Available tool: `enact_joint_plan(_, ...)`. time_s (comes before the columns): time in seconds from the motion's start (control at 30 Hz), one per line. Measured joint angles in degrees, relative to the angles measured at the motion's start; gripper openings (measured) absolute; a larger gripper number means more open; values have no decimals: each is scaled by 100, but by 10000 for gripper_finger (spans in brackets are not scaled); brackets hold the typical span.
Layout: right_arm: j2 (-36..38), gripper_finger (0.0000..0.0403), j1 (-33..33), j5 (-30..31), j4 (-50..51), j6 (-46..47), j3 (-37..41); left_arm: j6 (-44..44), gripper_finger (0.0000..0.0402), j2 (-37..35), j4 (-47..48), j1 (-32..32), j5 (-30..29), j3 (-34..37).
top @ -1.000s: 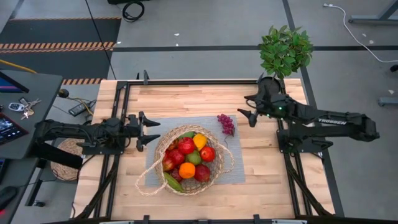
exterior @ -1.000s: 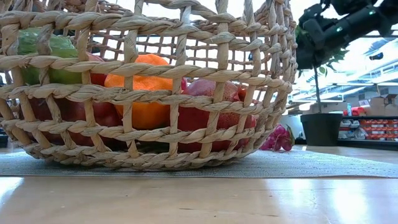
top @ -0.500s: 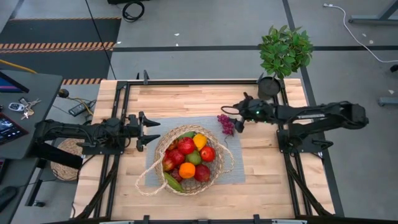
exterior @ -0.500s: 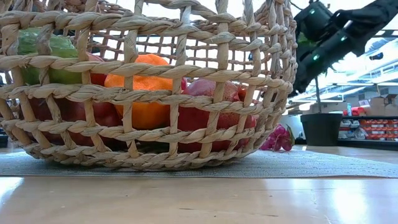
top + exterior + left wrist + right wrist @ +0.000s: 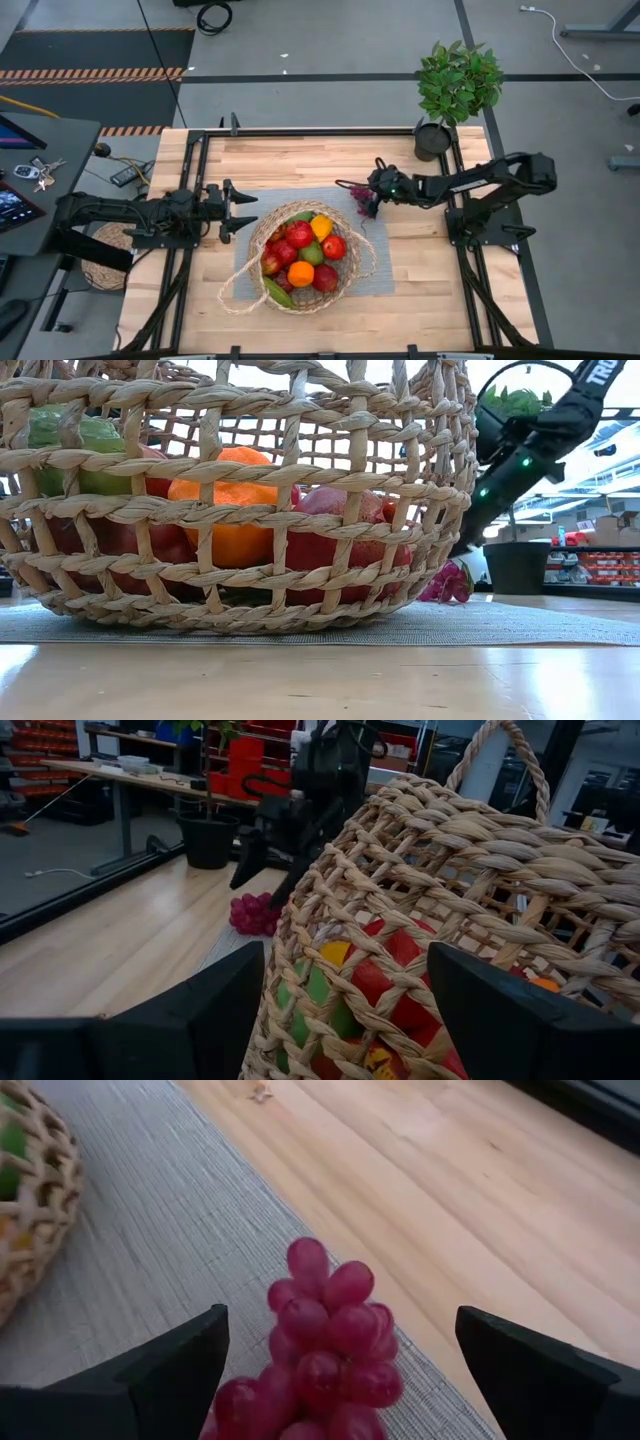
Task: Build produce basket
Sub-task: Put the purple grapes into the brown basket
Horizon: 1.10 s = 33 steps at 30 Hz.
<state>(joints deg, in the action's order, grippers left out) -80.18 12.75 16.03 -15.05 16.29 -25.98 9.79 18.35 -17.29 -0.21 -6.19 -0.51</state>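
1. Purple grape bunch [image 5: 322, 1348] lies on the grey woven placemat [image 5: 375, 270], just beside the round tan wicker basket [image 5: 352, 262].
2. Right gripper [image 5: 360, 191], fingers spread, straddles it; lower squarely, then close gently.
3. Left gripper [image 5: 245, 210] waits released beside the basket.

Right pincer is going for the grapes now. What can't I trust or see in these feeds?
- Grapes: in the high view the right pincer covers part of the bunch; in the low view the basket hides part of it.
- Contact between pincer and grapes: not resolvable; the right wrist view crops the bunch at the frame edge.
- Fruit at the basket's bottom: buried under the top layer.
- Left pincer: waits open beside the basket.
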Motion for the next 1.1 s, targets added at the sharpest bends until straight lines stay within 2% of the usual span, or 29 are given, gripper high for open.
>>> enact_joint_plan(0.2,-464,378,0,-48,-300,177,0,3,286,0,1,0,1,0)
enact_joint_plan(0.43,-796,329,3,-63,-394,195,-11,-1,286,2,1,0,0,0)
enact_joint_plan(0.87,-726,202,22,-63,-455,-180,1,1,286,0,-1,0,1,2)
enact_joint_plan(1.1,-447,172,24,-63,-629,-301,4,-1,286,1,0,0,1,2)
